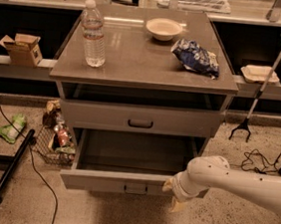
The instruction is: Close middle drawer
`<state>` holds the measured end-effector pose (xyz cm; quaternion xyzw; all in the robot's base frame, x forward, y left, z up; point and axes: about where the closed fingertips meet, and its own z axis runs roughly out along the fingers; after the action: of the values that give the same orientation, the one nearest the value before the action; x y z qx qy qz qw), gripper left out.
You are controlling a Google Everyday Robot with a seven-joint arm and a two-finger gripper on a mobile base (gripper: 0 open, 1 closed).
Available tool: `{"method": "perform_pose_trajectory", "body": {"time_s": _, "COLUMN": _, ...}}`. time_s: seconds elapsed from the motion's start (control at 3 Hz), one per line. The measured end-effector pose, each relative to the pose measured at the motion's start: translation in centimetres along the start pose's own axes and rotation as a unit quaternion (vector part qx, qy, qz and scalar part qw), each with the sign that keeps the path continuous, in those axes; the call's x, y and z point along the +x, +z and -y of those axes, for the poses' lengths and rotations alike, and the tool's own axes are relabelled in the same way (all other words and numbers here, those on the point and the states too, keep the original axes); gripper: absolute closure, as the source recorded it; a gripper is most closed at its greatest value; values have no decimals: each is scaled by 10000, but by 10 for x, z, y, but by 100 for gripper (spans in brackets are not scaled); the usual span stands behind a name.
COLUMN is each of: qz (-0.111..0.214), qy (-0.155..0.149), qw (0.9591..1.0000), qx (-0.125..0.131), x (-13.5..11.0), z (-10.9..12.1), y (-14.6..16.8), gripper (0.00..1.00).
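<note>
The middle drawer [98, 180] is a wide grey drawer pulled out from the cabinet, with a low front panel and a small dark central pull [135, 188]. Its inside looks empty. My gripper [173, 188] sits against the right end of that front panel, at the end of my white arm [233, 181], which comes in from the right. The uppermost drawer [140, 118], with its black handle, is shut above it. The lowest drawer is hidden below the open one.
On the cabinet top [136, 58] stand a water bottle [94, 34], a bowl [164, 28] and a blue chip bag [196, 57]. A wire basket of items [55, 140] stands left of the cabinet. A black pole [10, 168] and cables lie on the floor. A grabber tool [260, 91] leans at right.
</note>
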<state>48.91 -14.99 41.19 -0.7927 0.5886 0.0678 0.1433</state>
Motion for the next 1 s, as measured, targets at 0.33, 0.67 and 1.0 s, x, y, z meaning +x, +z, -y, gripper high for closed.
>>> {"method": "perform_pose_trajectory", "body": {"time_s": 0.33, "qz": 20, "qy": -44, "qw": 10000, "qx": -17, "x": 2, "z": 16, "y": 4, "gripper": 0}}
{"method": "perform_pose_trajectory", "body": {"time_s": 0.67, "qz": 45, "qy": -61, "qw": 10000, "qx": -10, "x": 7, "z": 42, "y": 7, "gripper": 16}}
{"method": "perform_pose_trajectory", "body": {"time_s": 1.0, "qz": 56, "qy": 0, "qw": 10000, "qx": 42, "x": 16, "z": 68, "y": 11, "gripper": 37}}
